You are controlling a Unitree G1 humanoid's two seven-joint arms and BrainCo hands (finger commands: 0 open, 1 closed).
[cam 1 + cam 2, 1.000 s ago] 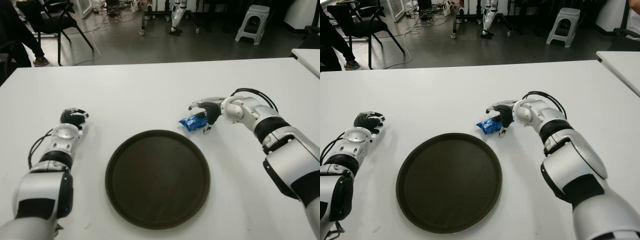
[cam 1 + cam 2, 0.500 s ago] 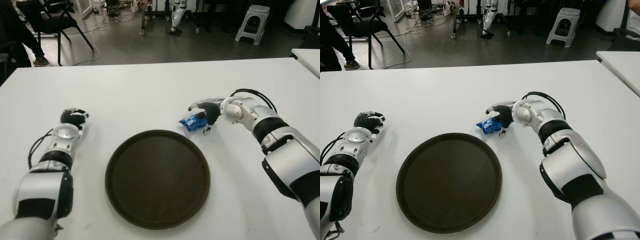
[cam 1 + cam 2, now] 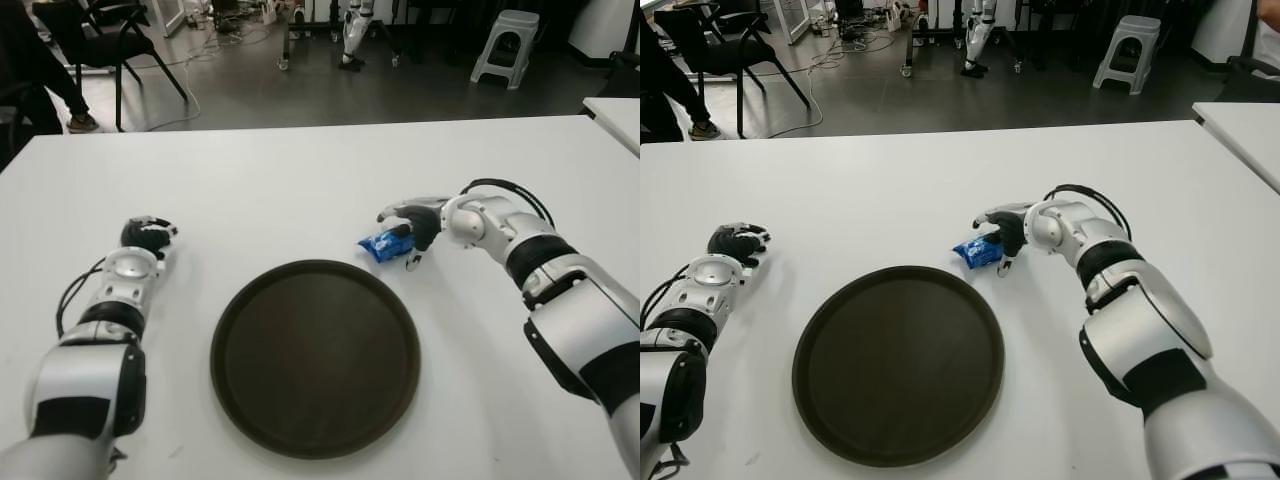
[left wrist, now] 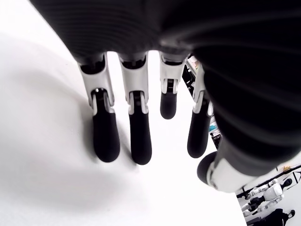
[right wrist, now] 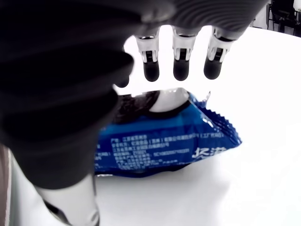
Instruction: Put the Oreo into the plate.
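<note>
Right hand (image 3: 412,226) reaching inward, fingers (image 5: 181,68) uncurled; left hand (image 3: 146,236) outstretched, fingers relaxed.

The plate (image 3: 314,357) sits on the table (image 3: 300,180) straight in front of me, near my edge. The Oreo pack (image 3: 383,244) lies on the table just behind the plate's far right rim, with my right hand (image 3: 415,228) over its right end. My left hand (image 3: 146,236) shows well off to the plate's left.

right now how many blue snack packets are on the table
1: the blue Oreo packet lies on the white table beyond the dark round plate, under the right hand.
</note>
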